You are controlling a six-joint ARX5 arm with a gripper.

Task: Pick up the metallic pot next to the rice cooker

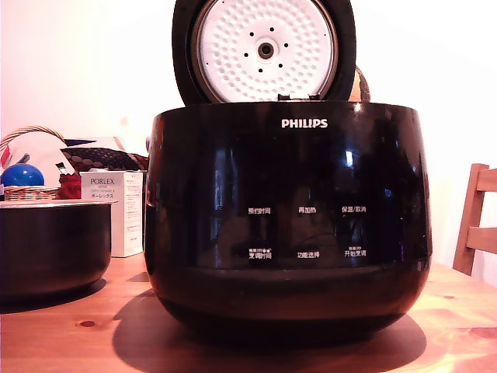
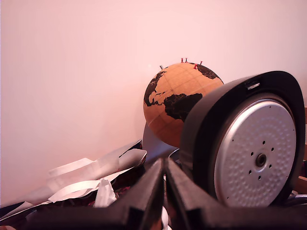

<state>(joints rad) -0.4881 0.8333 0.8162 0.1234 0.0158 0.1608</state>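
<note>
The metallic pot (image 1: 50, 249), dark and round with a pale rim, stands on the wooden table (image 1: 85, 330) at the exterior view's left edge, partly cut off. Beside it on that view's right, with a small gap, stands the big glossy black PHILIPS rice cooker (image 1: 287, 225), its lid (image 1: 265, 48) raised and showing the white dimpled inner plate. In the wrist view that lid (image 2: 254, 153) appears close by. My gripper (image 2: 164, 165) shows only in the wrist view, its two dark fingers pressed together with nothing between them. The pot is out of the wrist view.
A white PORLEX box (image 1: 116, 210) stands behind the pot, with a wicker basket holding a blue ball (image 1: 22, 177) further back. A wooden chair (image 1: 477, 221) is at the exterior view's right. A cork globe (image 2: 175, 103) and crumpled bags (image 2: 91, 177) lie behind the cooker.
</note>
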